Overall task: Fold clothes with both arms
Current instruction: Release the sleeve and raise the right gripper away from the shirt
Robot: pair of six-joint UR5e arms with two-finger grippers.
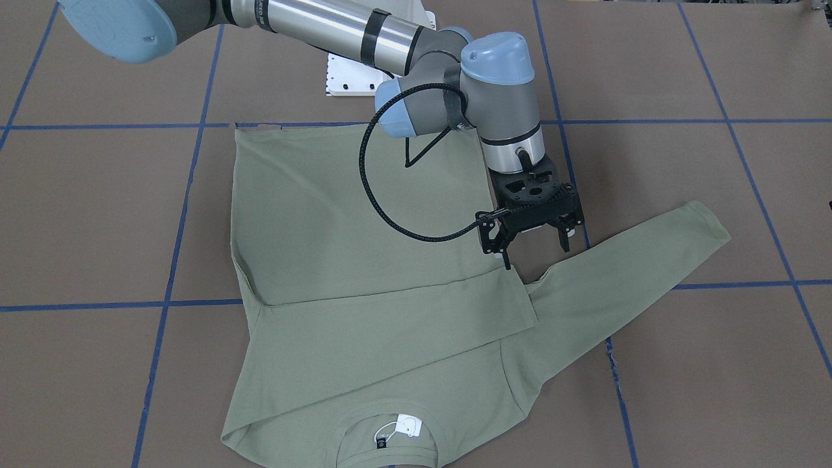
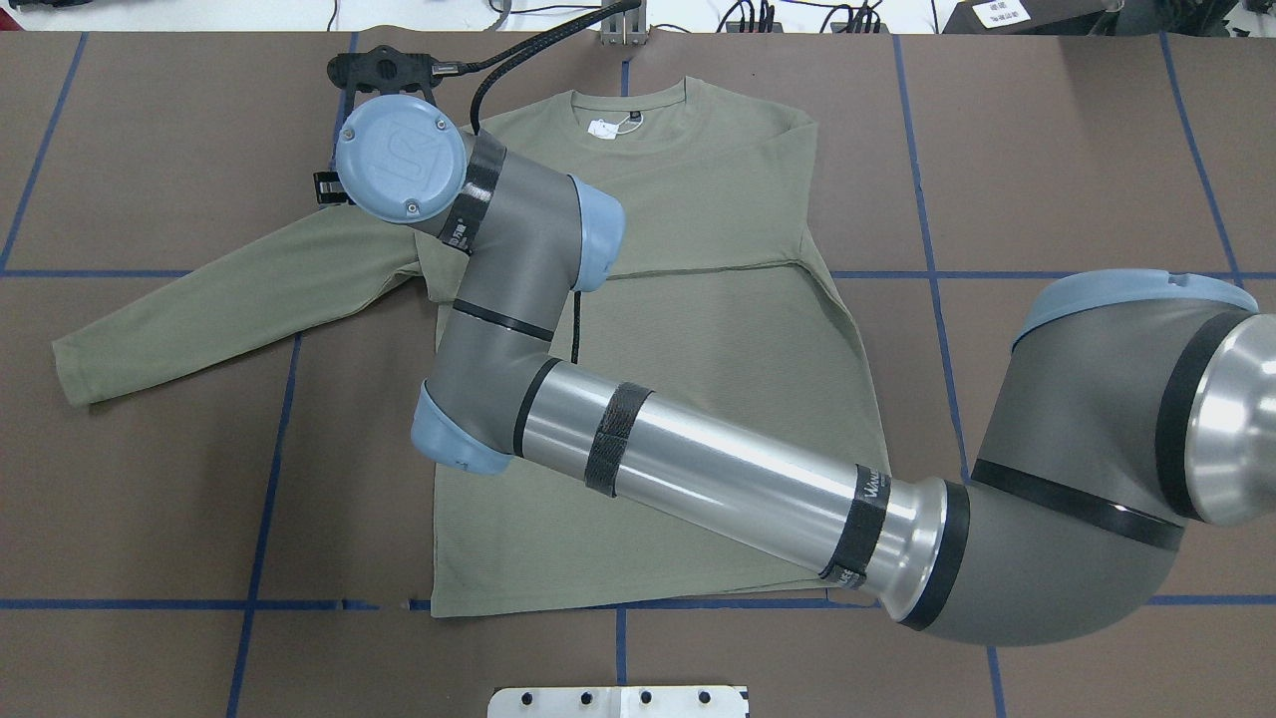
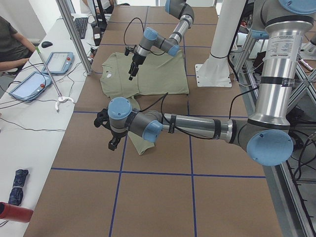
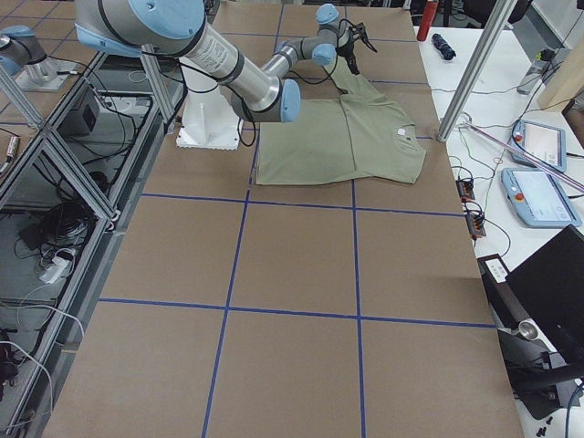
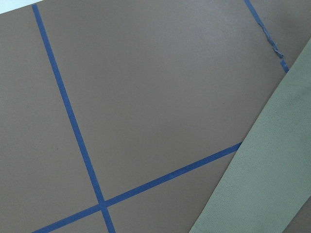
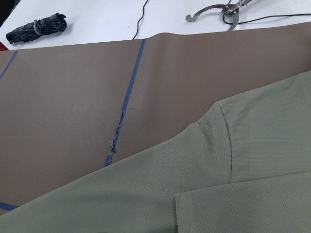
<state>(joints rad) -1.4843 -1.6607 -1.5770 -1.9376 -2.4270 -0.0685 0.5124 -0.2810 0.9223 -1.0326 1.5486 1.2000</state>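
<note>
Green shirt [image 1: 364, 234] lies flat on the brown surface [image 1: 97, 214], with its neck and white tag [image 1: 406, 426] away from the robot. The folded sleeve [image 1: 390, 318] lies across the body; the other sleeve [image 1: 637, 273] sticks out to the robot's left. The right arm [image 1: 338, 29] reaches over the shirt. The right gripper [image 1: 536, 255] hangs just by where that sleeve joins the body — its jaws are wide open and hold nothing. The left gripper [image 3: 112, 142] shows only from the side, near the sleeve's end — its jaws are wide open.
</note>
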